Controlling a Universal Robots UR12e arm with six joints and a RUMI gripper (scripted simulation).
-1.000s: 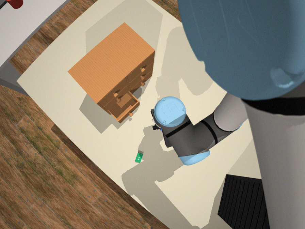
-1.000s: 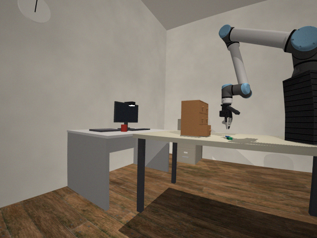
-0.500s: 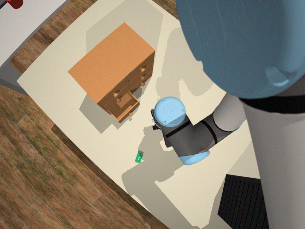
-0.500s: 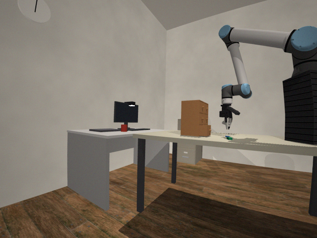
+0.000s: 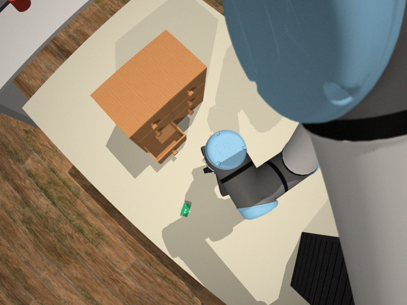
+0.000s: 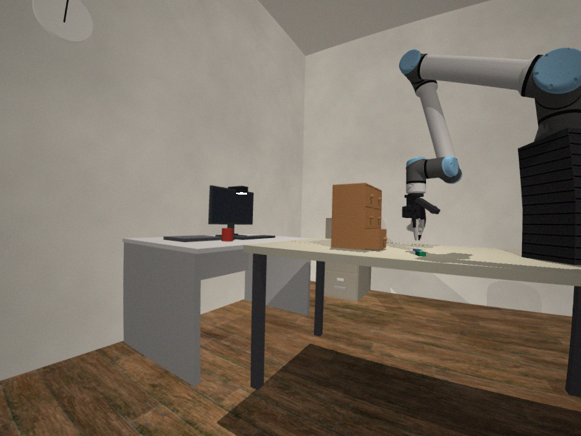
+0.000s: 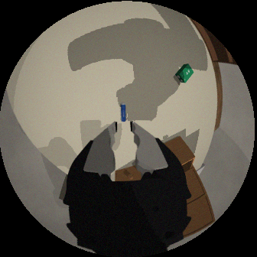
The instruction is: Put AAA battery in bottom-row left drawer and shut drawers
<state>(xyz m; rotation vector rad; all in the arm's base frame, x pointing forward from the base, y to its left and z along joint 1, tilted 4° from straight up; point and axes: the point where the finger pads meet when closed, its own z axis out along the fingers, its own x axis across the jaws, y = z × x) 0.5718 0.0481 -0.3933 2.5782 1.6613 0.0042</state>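
On table [image 5: 108, 157] [image 6: 506, 271]: 1 chest [image 5: 149, 81] [image 6: 349, 215], 1 green block [image 5: 185, 209] [image 6: 420, 254] [image 7: 184, 73], 1 blue battery [image 6: 415, 249] [image 7: 123, 112]. Desk [image 5: 36, 36] [image 6: 161, 300] beside table: 1 red cup [image 5: 21, 3] [image 6: 227, 234], 1 monitor [image 6: 229, 206].

Battery past my fingertips: blue [image 7: 123, 112].
Block beyond the gripper [image 6: 419, 228] [image 7: 123, 121]: green [image 5: 185, 209] [image 6: 420, 254] [image 7: 184, 73], white marks.
Chest behind my gripper: orange-brown, fine-grained.Battery past my fingertips: blue.Battery [image 6: 416, 249] [image 7: 123, 112] ahead of my gripper [image 6: 419, 238] [image 7: 124, 126]: blue.
Block [image 5: 185, 209] [image 6: 420, 254] [image 7: 184, 73] beyond it: green, white marks.
Chest [image 5: 149, 81] [image 6: 349, 215] [image 7: 199, 187] beside my gripper: orange-brown, fine-grained.
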